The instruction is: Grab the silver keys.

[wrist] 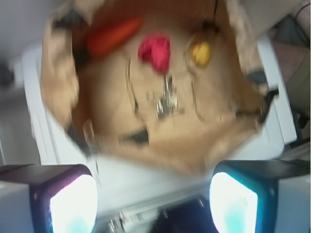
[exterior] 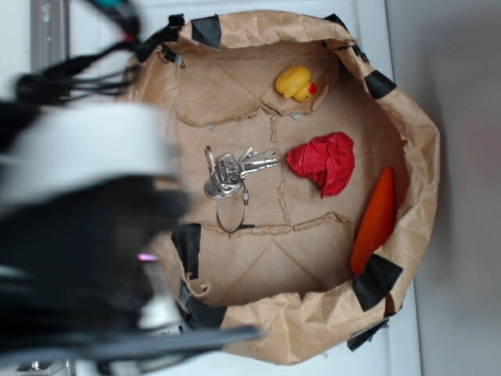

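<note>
The silver keys [exterior: 228,176] lie on the floor of a brown paper bag tray [exterior: 235,274], with one large wire ring [exterior: 232,213] hanging off the bunch. The wrist view is blurred but shows the keys [wrist: 166,102] mid-floor. My gripper [wrist: 153,204] stands open, its two glowing fingers wide apart with nothing between them, held above and outside the tray's near rim. In the exterior view the arm [exterior: 78,235] is a dark blur at the left, apart from the keys.
A yellow rubber duck [exterior: 295,82], a crumpled red cloth [exterior: 325,160] and an orange carrot [exterior: 375,219] also lie in the tray. Black tape [exterior: 377,280] patches its rim. The tray sits on a white surface [exterior: 462,188].
</note>
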`<state>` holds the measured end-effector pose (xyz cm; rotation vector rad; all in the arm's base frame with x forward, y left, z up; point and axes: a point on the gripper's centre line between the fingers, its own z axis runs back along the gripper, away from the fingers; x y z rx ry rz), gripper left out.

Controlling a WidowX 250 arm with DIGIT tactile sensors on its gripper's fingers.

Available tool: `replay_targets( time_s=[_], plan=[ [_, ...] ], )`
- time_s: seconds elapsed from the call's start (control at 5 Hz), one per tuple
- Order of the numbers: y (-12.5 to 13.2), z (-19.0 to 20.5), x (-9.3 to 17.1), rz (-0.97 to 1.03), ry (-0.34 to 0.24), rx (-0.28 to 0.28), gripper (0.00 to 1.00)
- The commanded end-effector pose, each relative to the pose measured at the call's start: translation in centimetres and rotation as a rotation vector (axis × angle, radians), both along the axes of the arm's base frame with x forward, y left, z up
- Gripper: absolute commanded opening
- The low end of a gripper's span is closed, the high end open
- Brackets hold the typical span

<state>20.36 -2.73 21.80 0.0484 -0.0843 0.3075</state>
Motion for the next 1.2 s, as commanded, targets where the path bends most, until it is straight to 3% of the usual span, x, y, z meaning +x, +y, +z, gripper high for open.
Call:
replay_targets(
  time_s=[0.0, 0.2, 0.4, 0.6, 0.8, 1.0],
  plan=[
    [1.0, -1.9, 1.8, 0.385, -0.083, -0.029, 1.00],
    [1.5, -3.8, 1.6, 0.582, -0.073, -0.038, 1.00],
    [2.7, -5.7, 2.4, 0.727, -0.110, -0.001, 1.00],
    [5.2, -7.7, 3.4, 0.871, -0.169, -0.010, 1.00],
    [5.7, -10.0, 3.4, 0.897, -0.158, -0.013, 1.00],
    [5.4, -12.8, 2.4, 0.933, -0.031, -0.068, 1.00]
  ],
)
